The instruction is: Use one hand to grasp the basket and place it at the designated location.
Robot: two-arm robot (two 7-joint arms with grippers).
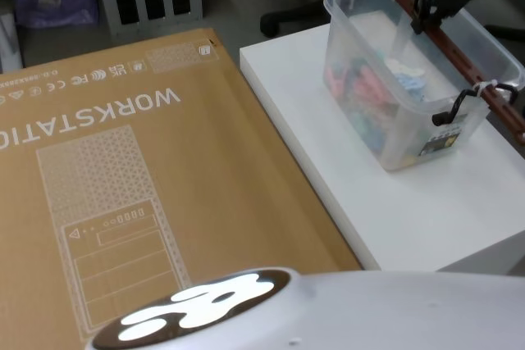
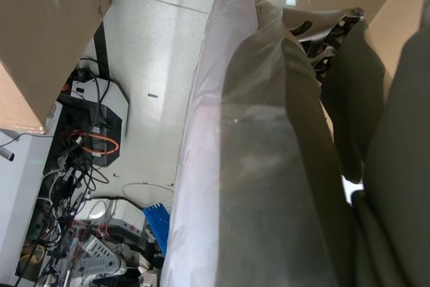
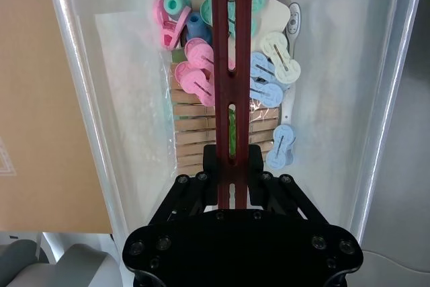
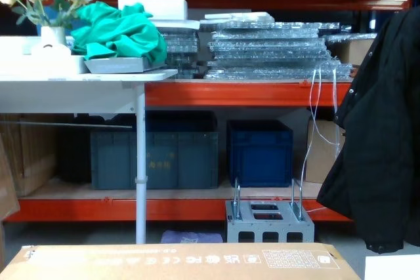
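The basket [image 1: 394,112] is a clear plastic tub on the white table [image 1: 344,161] at my right, filled with pastel clothes pegs [image 3: 201,85] and wooden ones. A reddish-brown bar handle [image 1: 480,79] runs along its top, fixed with white zip ties. My right gripper [image 1: 432,7] reaches down from above near the handle's middle and is shut on it. In the right wrist view the black fingers [image 3: 209,160] clamp the bar handle [image 3: 231,65] from both sides over the basket's open inside. My left arm is parked low, with its wrist camera facing the floor.
A large flat cardboard box [image 1: 123,186] lies left of the white table, close against its edge. An office chair [image 1: 287,14] stands behind the basket. Across the room are blue crates [image 4: 259,152], a grey metal block [image 4: 269,221] and a black coat [image 4: 380,149].
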